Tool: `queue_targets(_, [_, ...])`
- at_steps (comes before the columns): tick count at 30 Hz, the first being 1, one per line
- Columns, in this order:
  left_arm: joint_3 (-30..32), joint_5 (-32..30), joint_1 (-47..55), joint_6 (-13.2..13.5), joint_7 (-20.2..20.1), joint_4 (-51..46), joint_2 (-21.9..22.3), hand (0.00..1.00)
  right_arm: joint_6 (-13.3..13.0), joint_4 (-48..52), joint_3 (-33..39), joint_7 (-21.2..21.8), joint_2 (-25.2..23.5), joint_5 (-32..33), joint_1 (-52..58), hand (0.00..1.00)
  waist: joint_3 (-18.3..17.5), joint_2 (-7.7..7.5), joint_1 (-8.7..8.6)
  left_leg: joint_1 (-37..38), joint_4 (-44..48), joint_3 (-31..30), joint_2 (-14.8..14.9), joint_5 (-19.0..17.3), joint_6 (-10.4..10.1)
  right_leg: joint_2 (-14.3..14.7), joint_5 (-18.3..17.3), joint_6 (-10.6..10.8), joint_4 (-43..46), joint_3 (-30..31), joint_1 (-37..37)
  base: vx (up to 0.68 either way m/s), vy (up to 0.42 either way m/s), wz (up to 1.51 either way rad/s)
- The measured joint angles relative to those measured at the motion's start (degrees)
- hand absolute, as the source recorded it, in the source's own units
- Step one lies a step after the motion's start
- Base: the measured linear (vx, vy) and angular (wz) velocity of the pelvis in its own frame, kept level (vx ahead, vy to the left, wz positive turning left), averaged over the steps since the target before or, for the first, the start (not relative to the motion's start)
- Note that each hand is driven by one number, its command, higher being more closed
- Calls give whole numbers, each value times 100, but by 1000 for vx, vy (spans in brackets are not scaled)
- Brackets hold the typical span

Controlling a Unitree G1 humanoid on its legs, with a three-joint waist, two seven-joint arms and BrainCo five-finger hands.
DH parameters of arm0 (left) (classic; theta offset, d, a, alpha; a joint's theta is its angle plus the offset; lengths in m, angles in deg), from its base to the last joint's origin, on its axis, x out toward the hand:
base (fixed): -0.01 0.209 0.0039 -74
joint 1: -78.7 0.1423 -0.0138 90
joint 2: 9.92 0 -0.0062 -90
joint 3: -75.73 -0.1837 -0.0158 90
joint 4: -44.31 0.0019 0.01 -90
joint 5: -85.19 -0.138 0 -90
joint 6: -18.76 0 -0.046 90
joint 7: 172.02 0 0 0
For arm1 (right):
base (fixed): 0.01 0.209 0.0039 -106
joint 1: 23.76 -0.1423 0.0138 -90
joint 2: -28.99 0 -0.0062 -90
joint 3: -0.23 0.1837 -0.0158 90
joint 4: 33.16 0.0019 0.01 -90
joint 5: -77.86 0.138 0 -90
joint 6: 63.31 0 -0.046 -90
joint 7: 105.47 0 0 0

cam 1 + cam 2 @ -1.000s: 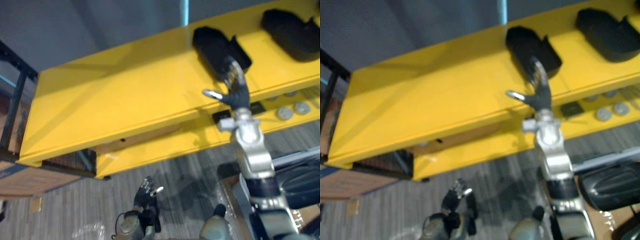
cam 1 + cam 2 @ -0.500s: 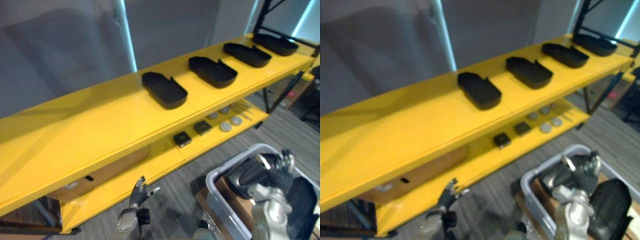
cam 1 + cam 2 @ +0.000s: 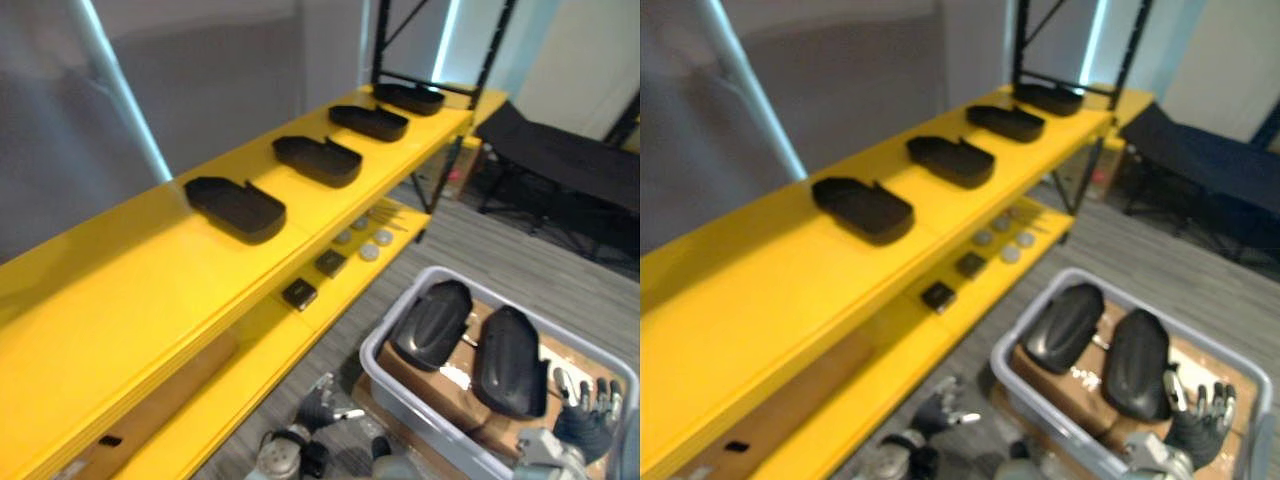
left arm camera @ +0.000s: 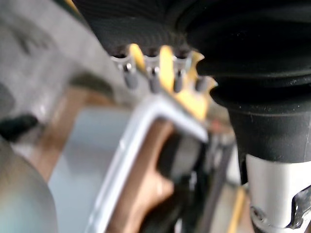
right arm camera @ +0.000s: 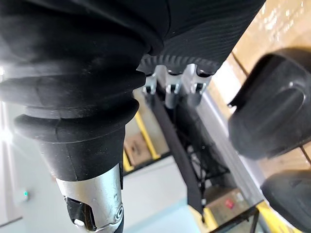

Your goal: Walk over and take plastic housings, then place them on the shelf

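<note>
Attention is swinging from shelf (image 3: 130, 290) back to bin (image 3: 400, 396), where the right hand (image 3: 1198, 420), spread and empty, is hovering beside the next housing (image 3: 1137, 363), left hand (image 3: 322, 408) dangling relaxed.

Housings (image 3: 432, 322) look glossy black plastic, the bin (image 3: 368, 350) smooth grey plastic, the shelf (image 3: 150, 290) yellow-painted.

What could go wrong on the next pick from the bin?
1. The two housings lie dome-up, close together in the bin; the open right hand could slip on one or shove the other.
2. That hand hangs by the bin's rim and may snag it.
3. Four housings already sit on the shelf; a placement could knock the nearest.
</note>
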Motion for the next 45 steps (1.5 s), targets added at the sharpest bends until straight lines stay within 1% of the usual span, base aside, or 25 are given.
queue_targets(2, [21, 0, -2, -40, 40, 0, -9, 0, 18, 0, -227, 315, 31, -24, -14, 0, -27, 24, 9, 11, 29, -48, 45, -22, -24, 73, 8, -13, 20, 65, -29, 50, -3, -14])
queue_targets(3, [101, 3, 2, -43, 77, -9, -9, 0, 72, -1, -422, 491, 71, -142, -93, 0, -19, 9, 74, -48, 244, -230, 95, -130, -19, 100, 13, -28, 47, 138, -84, 49, -11, -36])
queue_targets(5, [257, 35, 22, -85, 195, -100, 5, 0, 194, -8, -699, 742, 296, -317, -431, 0, 19, 31, 261, -352, 822, -1199, 236, -585, 93, 192, 47, -75, 46, 385, -257, 0, -3, -58])
queue_targets(6, [355, 89, 7, -107, 264, -213, -20, 0, 244, -31, -812, 882, 534, -413, -783, 0, 113, 119, 347, -535, 1145, -1924, 298, -970, 94, 257, 69, -32, 35, 469, -311, -63, 36, -46])
queue_targets(8, [545, 125, 83, -136, 312, -436, -67, 0, 272, -305, -880, 998, 865, -440, -1481, 0, 221, 160, 452, -803, 1549, -2557, 219, -1499, 38, 213, 151, 39, 45, 585, -391, -79, 122, -23])
queue_targets(14, [1060, 137, 530, -76, 441, -501, -301, 0, 452, -617, -1256, 987, 897, -439, -2049, 0, 436, -125, 763, -1191, 1787, -2817, -201, -1626, 131, -206, 252, 178, -14, 623, -570, -44, 113, 8])
queue_targets(18, [1156, 340, 734, 41, 449, -509, -279, 0, 472, -729, -1561, 991, 894, -439, -2067, 0, 506, -32, 878, -1227, 1904, -3131, -215, -1687, 128, -218, 240, 162, -24, 456, -444, 49, 54, 20])
queue_targets(21, [1221, 347, 762, 365, 405, -518, -231, 0, 472, -751, -1776, 986, 891, -444, -2062, 0, 539, 20, 959, -1335, 2098, -3410, -203, -1800, 153, -215, 181, 161, -11, 312, -348, 30, 44, 23])
queue_targets(23, [1366, 364, 766, 627, 309, -527, -106, 0, 472, -831, -1839, 947, 896, -490, -2181, 0, 584, 79, 1079, -1411, 2430, -3939, -240, -2079, 211, -134, 88, 154, 131, 375, -355, -4, 61, -8])
queue_targets(25, [1403, 481, 725, 683, 239, -636, -54, 0, 472, -970, -1885, 862, 898, -521, -2322, 0, 627, 115, 1145, -1429, 2739, -4300, -315, -2403, 238, -78, -27, 175, 315, 510, -402, -61, 112, -33])
queue_targets(27, [1406, 511, 713, 765, 90, -813, -54, 0, 469, -929, -1959, 615, 845, -522, -2295, 0, 640, 96, 1162, -1619, 3211, -4340, -379, -2663, 313, -68, -67, 163, 541, 677, -580, -112, 190, -44])
queue_targets(29, [1396, 446, 655, 799, -21, -990, -53, 0, 462, -879, -1986, 421, 718, -490, -2198, 0, 665, 68, 1296, -1728, 3733, -4380, -506, -2986, 422, -11, 112, 251, 654, 1043, -829, -165, 225, -93])
queue_targets(31, [1370, 453, 566, 792, -24, -1054, -47, 0, 459, -845, -1986, 380, 607, -483, -1854, 0, 745, 101, 1316, -1794, 4230, -4056, -501, -3296, 601, 112, 549, 26, 636, 1284, -997, -245, 236, -120])
queue_targets(32, [1366, 462, 485, 753, -18, -1090, -38, 0, 462, -771, -1976, 448, 596, -483, -1664, 0, 799, 102, 1299, -1784, 4325, -3859, -473, -3349, 705, 141, 913, -150, 573, 1135, -1061, -281, 202, -121])
queue_targets(33, [1391, 466, 448, 679, 3, -1157, -25, 0, 464, -663, -1978, 559, 583, -492, -1364, 0, 841, 174, 1349, -1764, 4257, -3532, -343, -3281, 867, 170, 1727, -383, 156, 790, -1076, -321, 201, -134])
queue_targets(34, [1398, 497, 408, 620, 84, -1137, -3, 0, 463, -595, -1971, 695, 580, -494, -1161, 0, 887, 203, 1303, -1674, 4119, -3245, -258, -3143, 925, 238, 1388, -383, 769, 295, -1236, -259, 137, -114])
queue_targets(35, [1393, 517, 403, 614, 121, -1138, -4, 0, 463, -560, -1982, 758, 582, -493, -1077, 0, 874, 189, 1259, -1640, 4018, -3156, -257, -3057, 955, 244, 1024, -481, 1183, 144, -1297, -212, 105, -82])
queue_targets(37, [1369, 580, 479, 590, 187, -1145, 0, 0, 444, -330, -2000, 941, 575, -494, -868, 0, 872, 178, 1281, -1414, 3562, -2856, -254, -2728, 999, 226, -41, -550, 2421, -40, -1355, -123, 36, -65])
queue_targets(38, [1381, 579, 540, 565, 228, -1148, 0, 0, 437, -228, -2025, 1026, 567, -493, -885, 0, 870, 179, 1293, -1384, 3313, -2716, -240, -2515, 970, 42, -457, -720, 3057, -200, -1353, -51, -33, -52])
queue_targets(39, [1386, 579, 555, 557, 232, -1154, 0, 0, 432, -220, -2037, 1040, 567, -493, -895, 0, 870, 179, 1294, -1395, 3276, -2702, -230, -2479, 957, 4, -516, -754, 3172, -220, -1346, -44, -90, -44])
queue_targets(41, [1468, 638, 743, 465, 281, -1187, 2, 0, 424, -220, -2248, 1075, 567, -496, -914, 0, 861, 167, 1414, -1417, 3087, -2530, -66, -2277, 793, -383, -787, -951, 3743, -332, -1196, -41, -176, -44])
queue_targets(42, [1511, 683, 810, 422, 290, -1188, 8, 0, 422, -230, -2310, 1074, 565, -500, -904, 0, 851, 151, 1439, -1441, 3082, -2515, -21, -2247, 737, -506, -789, -958, 3777, -336, -1118, -26, -255, -37])
queue_targets(43, [1627, 742, 930, 407, 298, -1183, 13, 0, 393, -297, -2429, 1061, 563, -518, -899, 0, 791, 53, 1440, -1567, 3103, -2527, 20, -2192, 629, -723, -726, -890, 3635, -329, -1000, -34, -283, -29])
queue_targets(44, [1752, 797, 967, 385, 299, -1072, 29, 0, 374, -405, -2451, 959, 570, -562, -929, 0, 743, 71, 1461, -1723, 3026, -2810, 59, -2127, 525, -509, -751, -748, 3382, -513, -1038, -40, -280, -35])
queue_targets(45, [1769, 800, 995, 381, 297, -1058, 80, 0, 365, -470, -2450, 927, 625, -562, -986, 0, 735, 165, 1494, -1767, 2921, -2997, 76, -2100, 471, -419, -697, -776, 3278, -540, -1101, -49, -255, -55])
